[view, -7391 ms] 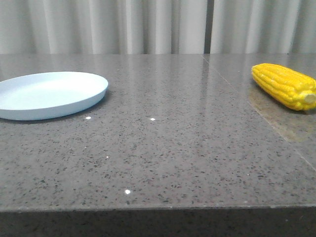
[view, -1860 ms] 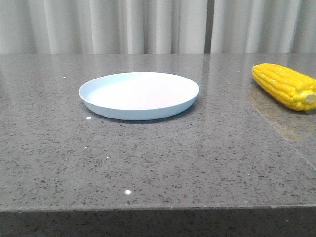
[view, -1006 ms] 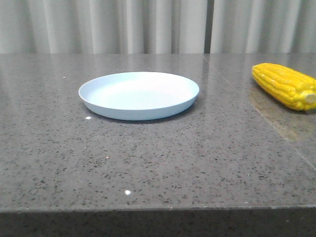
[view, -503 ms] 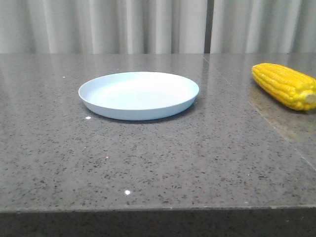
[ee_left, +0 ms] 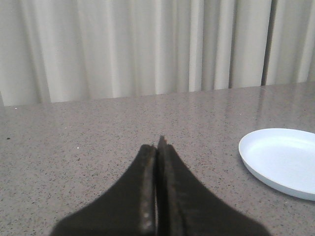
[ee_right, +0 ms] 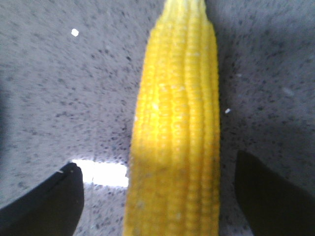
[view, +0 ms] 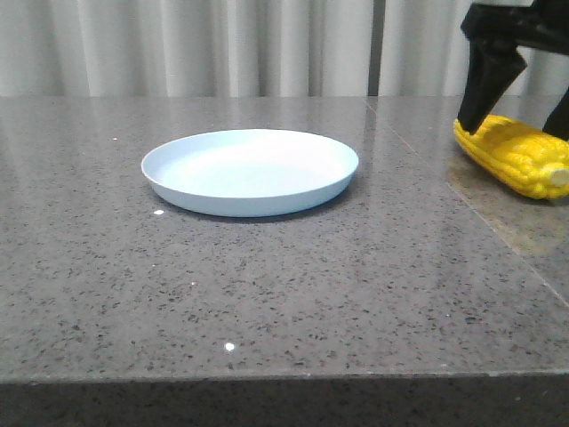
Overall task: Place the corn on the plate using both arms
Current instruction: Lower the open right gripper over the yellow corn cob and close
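Yellow and ridged with rows of kernels, the corn (view: 516,154) lies on the speckled grey stone table (view: 293,285) at the far right, with its pale stub end toward the right edge of the front view. The right gripper (view: 524,98) hangs directly over it. Its dark fingers (view: 484,84) are spread wide, one reaching down to the cob's tapered end, the other mostly cut off by the frame edge. In the right wrist view the corn (ee_right: 174,132) runs lengthwise between the two black fingertips (ee_right: 47,204), which stand apart from it on either side with grey table showing in the gaps, so the jaws are released and grip nothing.

The pale blue plate (view: 178,182) sits flat near the middle of the table, well apart from the corn and to its left, with nothing on it.

The left gripper (ee_left: 157,147) does not show in the front view. In the left wrist view its two dark fingers (ee_left: 142,187) are pressed together, clenched on nothing, above bare table. The plate (ee_left: 256,162) lies off to one side of them, not touching. Pleated white curtains (view: 222,44) hang behind the table.
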Robot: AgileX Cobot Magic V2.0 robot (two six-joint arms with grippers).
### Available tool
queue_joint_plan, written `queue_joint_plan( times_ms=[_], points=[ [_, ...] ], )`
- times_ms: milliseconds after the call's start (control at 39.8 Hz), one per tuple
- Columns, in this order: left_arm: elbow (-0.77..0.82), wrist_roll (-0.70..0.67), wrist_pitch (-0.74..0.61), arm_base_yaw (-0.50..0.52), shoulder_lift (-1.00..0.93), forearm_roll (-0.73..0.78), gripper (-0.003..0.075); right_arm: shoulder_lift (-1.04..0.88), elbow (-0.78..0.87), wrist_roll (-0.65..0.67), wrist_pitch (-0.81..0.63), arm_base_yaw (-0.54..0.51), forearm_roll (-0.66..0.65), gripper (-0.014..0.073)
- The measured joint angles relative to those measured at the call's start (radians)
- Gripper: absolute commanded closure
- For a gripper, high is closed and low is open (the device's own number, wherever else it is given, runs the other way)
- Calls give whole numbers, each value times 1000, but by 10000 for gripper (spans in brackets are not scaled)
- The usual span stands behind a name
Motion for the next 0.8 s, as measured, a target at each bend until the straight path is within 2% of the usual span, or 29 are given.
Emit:
queue_joint_plan(
  times_ms=[126,176,277,402,478,553,804],
  points=[
    [0,0,0,0,0,0,741,52,-2,0,-1,0,0,-41],
    [0,0,0,0,0,0,741,54,-4,0,-2,0,2,-6],
    [0,0,0,0,0,0,741,56,-6,2,-5,0,2,152],
    [0,0,0,0,0,0,741,56,-6,2,-5,0,2,401],
    [0,0,0,0,0,0,741,56,-6,2,-5,0,2,493],
    [0,0,0,0,0,0,741,56,-6,2,-5,0,2,526],
    [0,0,0,0,0,0,741,56,-65,2,106,11,2,526]
  ],
)
